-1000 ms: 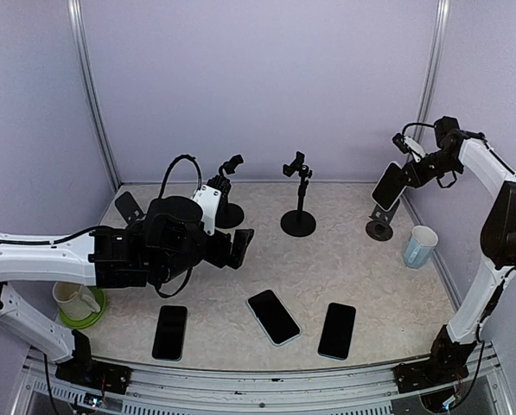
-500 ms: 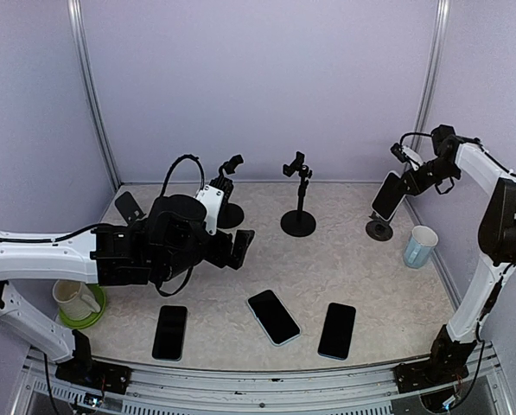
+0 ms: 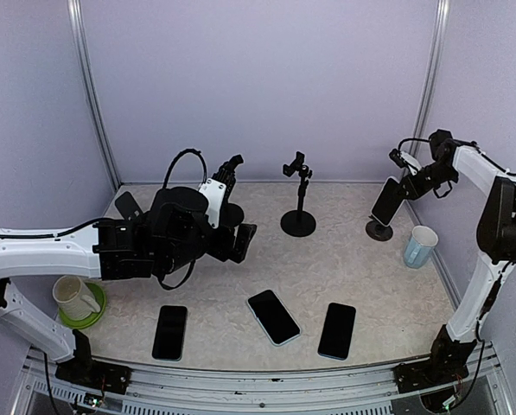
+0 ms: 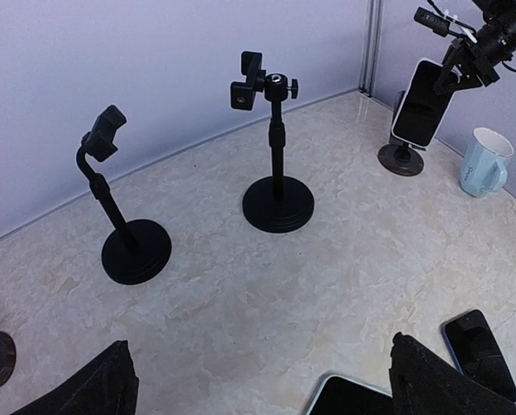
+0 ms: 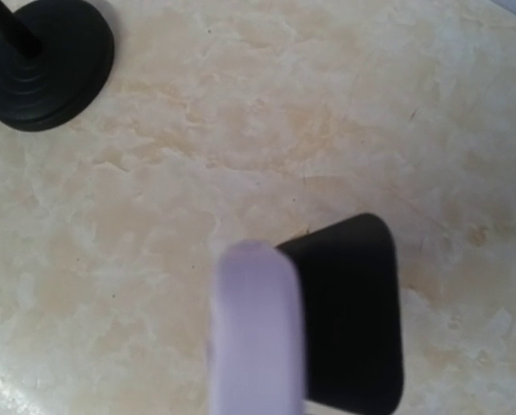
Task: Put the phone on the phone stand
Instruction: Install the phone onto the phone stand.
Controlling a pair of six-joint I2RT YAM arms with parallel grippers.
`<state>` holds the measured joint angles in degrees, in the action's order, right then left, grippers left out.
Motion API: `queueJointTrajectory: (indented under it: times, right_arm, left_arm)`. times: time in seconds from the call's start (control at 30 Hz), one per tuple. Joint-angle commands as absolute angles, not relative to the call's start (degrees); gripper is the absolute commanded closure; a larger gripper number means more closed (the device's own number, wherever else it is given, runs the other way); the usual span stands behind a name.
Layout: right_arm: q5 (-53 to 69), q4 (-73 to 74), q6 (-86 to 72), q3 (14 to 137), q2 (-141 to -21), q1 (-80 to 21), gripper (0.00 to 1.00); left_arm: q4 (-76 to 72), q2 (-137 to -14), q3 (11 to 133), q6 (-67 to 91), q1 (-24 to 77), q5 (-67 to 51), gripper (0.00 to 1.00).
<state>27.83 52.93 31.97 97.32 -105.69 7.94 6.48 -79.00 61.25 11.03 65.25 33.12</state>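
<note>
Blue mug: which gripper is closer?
Right. The right gripper, shut on the phone, is raised just behind the mug; the left gripper hangs open far to its left.

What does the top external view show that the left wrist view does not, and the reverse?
Only top external: the cream mug on the green plate, and the leftmost flat phone. Only left wrist: a close look along the left hand, its fingers wide open. Both: the left stand and the middle stand, both empty, the blue cup, and the right hand holding the upright phone at the right stand.
</note>
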Motion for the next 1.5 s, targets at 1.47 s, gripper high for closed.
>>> queueJointTrajectory:
  times: [1.47]
  right_arm:
    - [29.68,52.81,30.23,102.17,-110.03,8.88,0.95]
  left_arm:
    - [4.92,-79.89,61.58,10.91,63.19,30.23,0.01]
